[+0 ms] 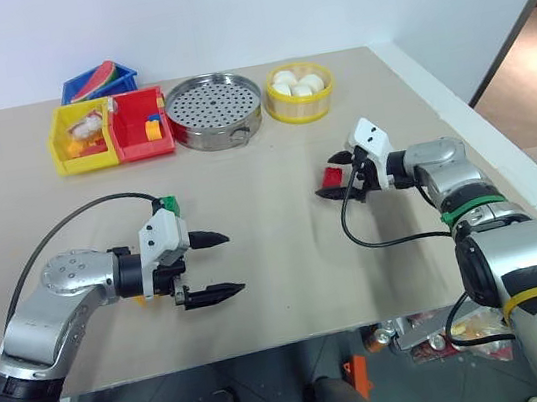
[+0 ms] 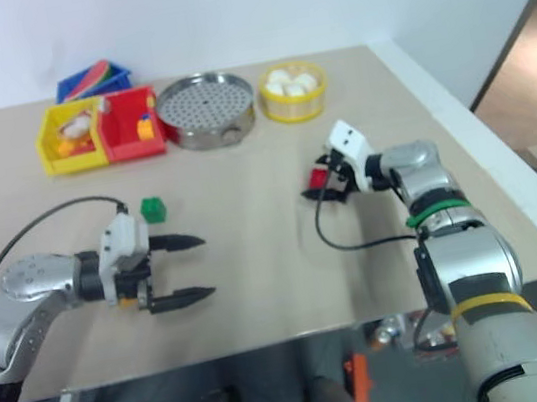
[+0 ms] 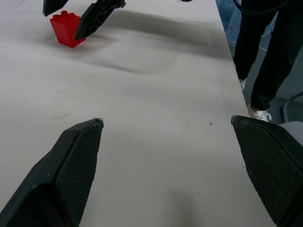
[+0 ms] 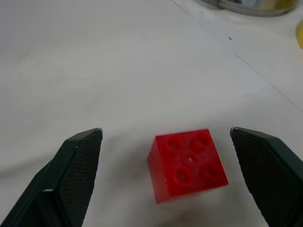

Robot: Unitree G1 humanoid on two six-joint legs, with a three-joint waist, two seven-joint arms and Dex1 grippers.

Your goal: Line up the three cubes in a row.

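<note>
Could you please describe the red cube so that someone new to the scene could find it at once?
On the beige table, look near the right edge, in front of the yellow basket of white buns. The small red plastic studded cube sits alone between the right pincer's open black fingers; the green cube lies far left.

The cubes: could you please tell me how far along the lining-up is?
Nothing is lined up yet. The red cube sits on the table between the open right end effector's fingers, not gripped. The green cube lies far off beside the open left end effector. The row remains to be built.
</note>
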